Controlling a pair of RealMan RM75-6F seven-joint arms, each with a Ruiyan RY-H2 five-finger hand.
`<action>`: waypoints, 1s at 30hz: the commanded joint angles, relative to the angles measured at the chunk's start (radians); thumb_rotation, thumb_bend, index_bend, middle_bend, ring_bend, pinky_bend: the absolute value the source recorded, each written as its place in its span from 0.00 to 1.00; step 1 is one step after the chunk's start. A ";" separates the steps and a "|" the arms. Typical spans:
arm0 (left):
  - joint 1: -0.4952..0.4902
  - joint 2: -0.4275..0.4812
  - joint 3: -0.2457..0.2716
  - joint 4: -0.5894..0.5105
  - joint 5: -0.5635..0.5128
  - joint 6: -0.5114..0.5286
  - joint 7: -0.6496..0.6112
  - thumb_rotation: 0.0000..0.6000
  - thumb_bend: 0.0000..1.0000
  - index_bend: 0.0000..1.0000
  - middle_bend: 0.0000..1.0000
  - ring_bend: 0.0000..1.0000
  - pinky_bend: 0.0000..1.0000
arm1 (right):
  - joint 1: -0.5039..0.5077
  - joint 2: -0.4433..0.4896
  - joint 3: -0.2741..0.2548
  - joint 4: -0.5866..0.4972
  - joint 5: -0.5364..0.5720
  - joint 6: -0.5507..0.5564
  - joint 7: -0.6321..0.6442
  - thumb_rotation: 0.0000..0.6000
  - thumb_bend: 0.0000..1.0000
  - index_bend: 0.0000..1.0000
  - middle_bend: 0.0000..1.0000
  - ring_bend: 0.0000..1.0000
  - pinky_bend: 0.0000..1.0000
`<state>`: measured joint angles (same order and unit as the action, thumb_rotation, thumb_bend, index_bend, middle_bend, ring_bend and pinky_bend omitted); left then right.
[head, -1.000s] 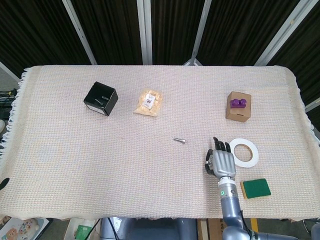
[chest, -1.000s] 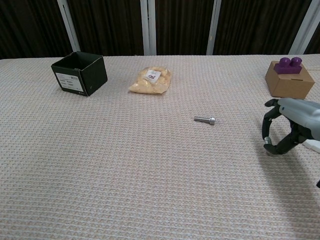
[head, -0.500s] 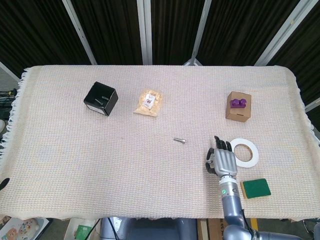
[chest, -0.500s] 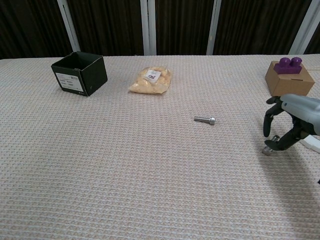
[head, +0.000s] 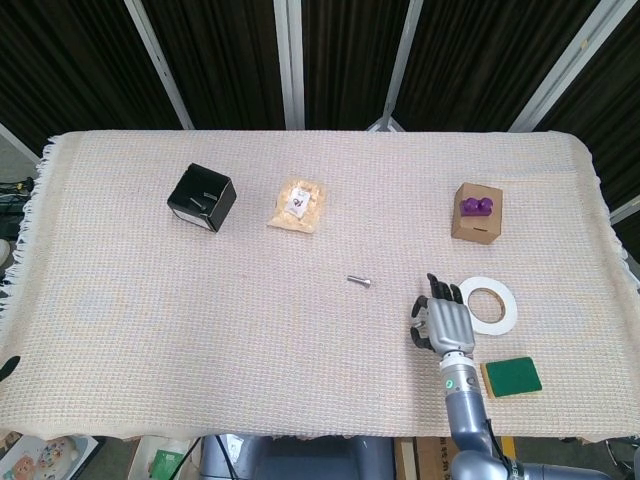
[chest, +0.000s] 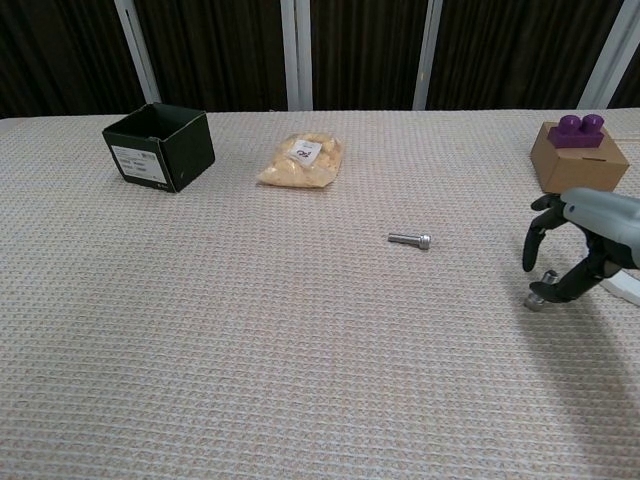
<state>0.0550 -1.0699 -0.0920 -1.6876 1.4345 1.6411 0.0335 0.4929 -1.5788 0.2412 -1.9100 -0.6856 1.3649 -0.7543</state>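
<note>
My right hand (head: 443, 322) hovers low over the woven cloth at the front right, fingers curved and apart with a small metal piece at the thumb; in the chest view my right hand (chest: 578, 250) shows its thumb and fingers arched down toward the cloth. A white tape ring (head: 487, 304) lies just to its right, and a small metal bolt (head: 359, 281) lies apart to its left. Of my left hand only a dark tip (head: 5, 366) shows at the lower left edge, so how it stands cannot be told.
A black open box (head: 201, 197) and a bag of yellowish pieces (head: 298, 204) sit at the back left. A cardboard box with a purple block (head: 477, 213) stands at the back right. A green sponge (head: 511, 376) lies near the front edge.
The right hand's thumb and fingers have spread a little wider than one second ago. The small metal piece at the thumb has tilted; the other objects have not moved.
</note>
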 joint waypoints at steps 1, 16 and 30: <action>0.001 0.000 -0.001 0.000 -0.001 0.001 -0.002 1.00 0.12 0.10 0.08 0.01 0.14 | 0.007 0.006 -0.002 -0.016 -0.001 -0.001 -0.004 1.00 0.36 0.39 0.01 0.09 0.03; -0.004 0.000 -0.001 -0.001 -0.004 -0.007 0.002 1.00 0.12 0.10 0.08 0.01 0.14 | 0.151 -0.200 0.064 -0.023 -0.055 0.183 -0.250 1.00 0.32 0.32 0.01 0.08 0.02; -0.012 0.009 -0.007 0.006 -0.014 -0.024 -0.025 1.00 0.12 0.10 0.08 0.01 0.14 | 0.355 -0.439 0.275 0.259 0.143 0.223 -0.428 1.00 0.32 0.32 0.01 0.07 0.01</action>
<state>0.0435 -1.0615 -0.0987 -1.6813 1.4209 1.6177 0.0093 0.8226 -1.9925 0.4898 -1.6910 -0.5670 1.5891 -1.1729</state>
